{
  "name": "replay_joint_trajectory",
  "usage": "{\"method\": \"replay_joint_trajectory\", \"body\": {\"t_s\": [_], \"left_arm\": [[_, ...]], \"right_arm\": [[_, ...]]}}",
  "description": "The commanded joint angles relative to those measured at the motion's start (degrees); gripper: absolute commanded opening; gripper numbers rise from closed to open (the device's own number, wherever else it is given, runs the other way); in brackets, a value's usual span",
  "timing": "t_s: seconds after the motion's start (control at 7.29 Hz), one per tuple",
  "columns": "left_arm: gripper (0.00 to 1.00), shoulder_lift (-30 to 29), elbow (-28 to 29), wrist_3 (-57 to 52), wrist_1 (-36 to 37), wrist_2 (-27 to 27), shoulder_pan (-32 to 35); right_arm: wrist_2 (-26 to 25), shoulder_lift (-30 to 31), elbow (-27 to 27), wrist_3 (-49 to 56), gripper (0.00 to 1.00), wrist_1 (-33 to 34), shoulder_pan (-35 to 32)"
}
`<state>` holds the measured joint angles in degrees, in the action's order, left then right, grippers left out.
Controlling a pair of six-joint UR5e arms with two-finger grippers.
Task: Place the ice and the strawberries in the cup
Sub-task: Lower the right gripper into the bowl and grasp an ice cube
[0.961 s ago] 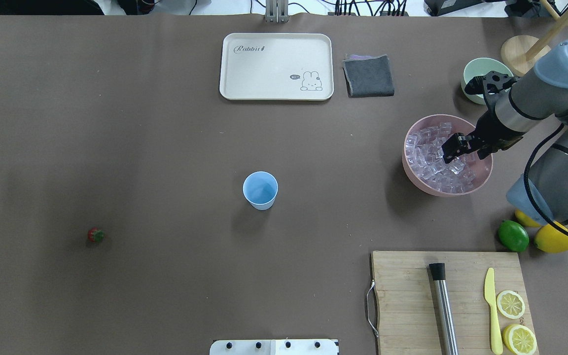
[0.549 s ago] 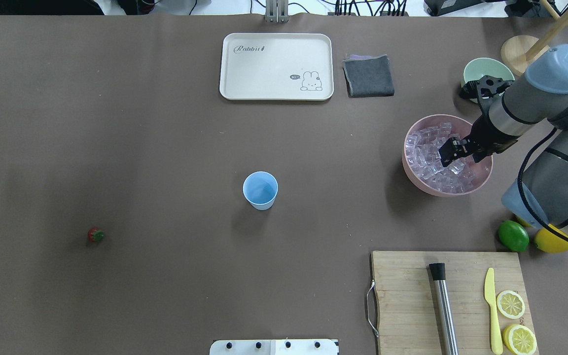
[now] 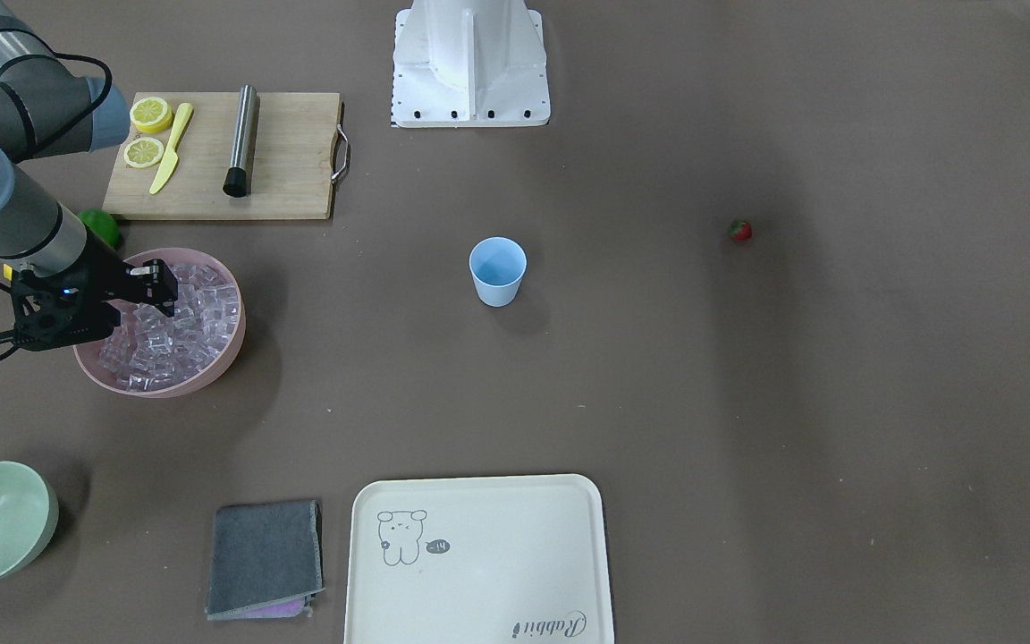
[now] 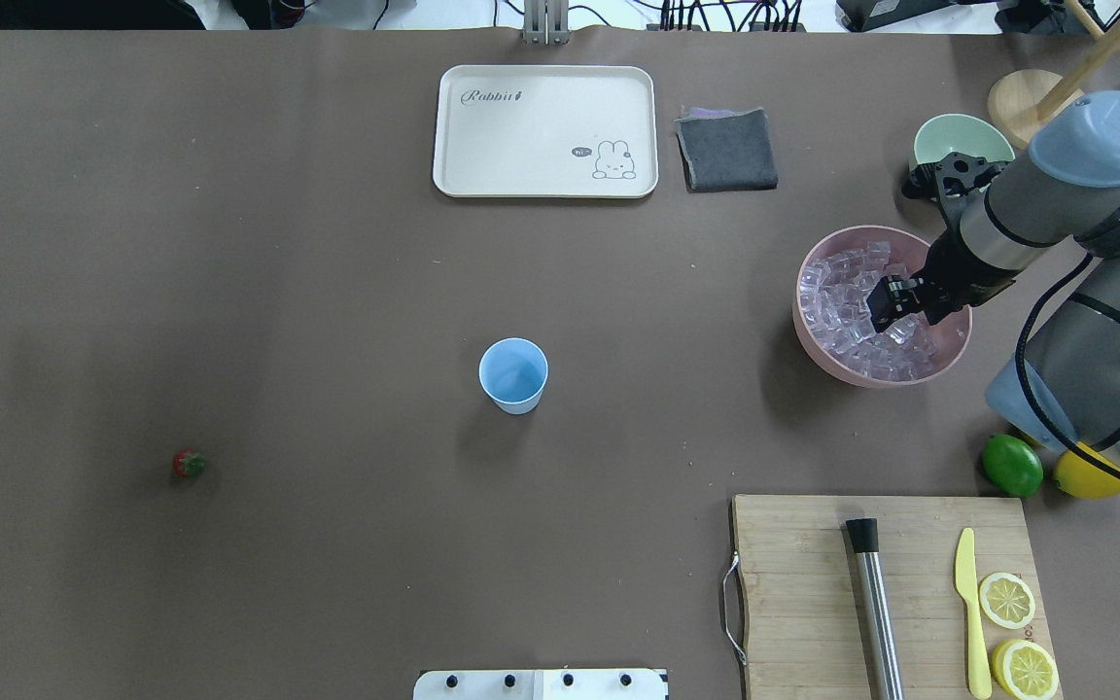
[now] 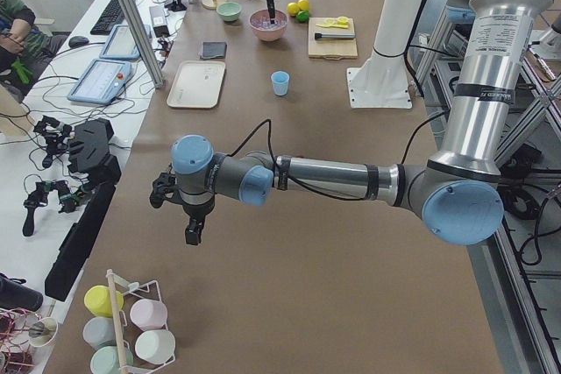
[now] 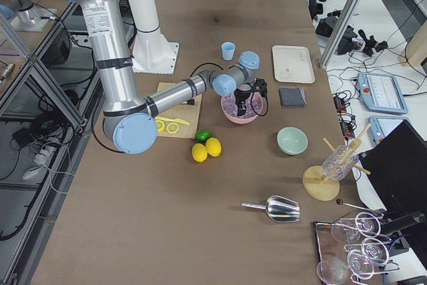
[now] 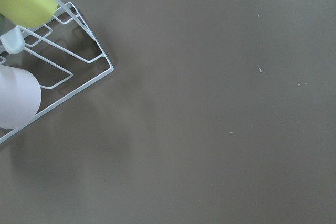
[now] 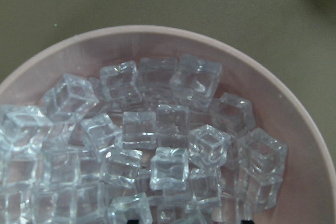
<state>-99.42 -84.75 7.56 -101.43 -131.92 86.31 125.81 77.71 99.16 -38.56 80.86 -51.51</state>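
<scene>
Facing the robot: the right jaws hang tip-down inside the pink bowl [image 3: 242,326], among the ice [image 3: 177,344]. The cup [image 3: 497,271] stands upright on the tabletop [image 3: 658,402], well apart from them. The strawberry [image 3: 739,231] lies farther off, beyond the cup.
Overhead view: the right jaws sit over the heaped ice [image 4: 837,301], within the pink bowl [image 4: 871,381]. The cup [image 4: 513,375] is well apart from them, and the strawberry [image 4: 189,464] is farthest, past the cup.
Left-end view: the left jaws point down at bare tabletop near a wire cup rack [image 5: 131,330], far from the cup [image 5: 280,83] and the pink bowl [image 5: 268,31]. I cannot tell how far apart they stand.
Right-end view: the right jaws dip into the pink bowl [image 6: 240,117], with the cup [image 6: 228,51] beyond them.
Left wrist view: the left jaws are out of sight. Bare tabletop lies below, with a corner of the wire cup rack [image 7: 79,82] to one side.
Right wrist view: the right jaws show only as two dark ends at the bottom edge, spread wide and holding nothing that shows. Ice [image 8: 168,166] lies between and ahead of them, and the pink bowl [image 8: 294,108] curves around it.
</scene>
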Motion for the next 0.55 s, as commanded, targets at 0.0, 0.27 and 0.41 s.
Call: {"method": "replay_joint_trajectory", "body": {"t_s": [0.0,0.27,0.41], "left_arm": [[0.98,-0.1,0.0,0.0,0.0,0.0,0.0],[0.98,-0.2,-0.1,0.0,0.0,0.0,0.0],[0.98,-0.4,-0.1,0.0,0.0,0.0,0.0]], "right_arm": [[0.0,0.1,-0.1,0.1,0.71,0.0,-0.1],[0.7,0.2,-0.1,0.3,0.66,0.1,-0.7],[0.8,0.2,-0.1,0.3,0.66,0.1,-0.7]]}}
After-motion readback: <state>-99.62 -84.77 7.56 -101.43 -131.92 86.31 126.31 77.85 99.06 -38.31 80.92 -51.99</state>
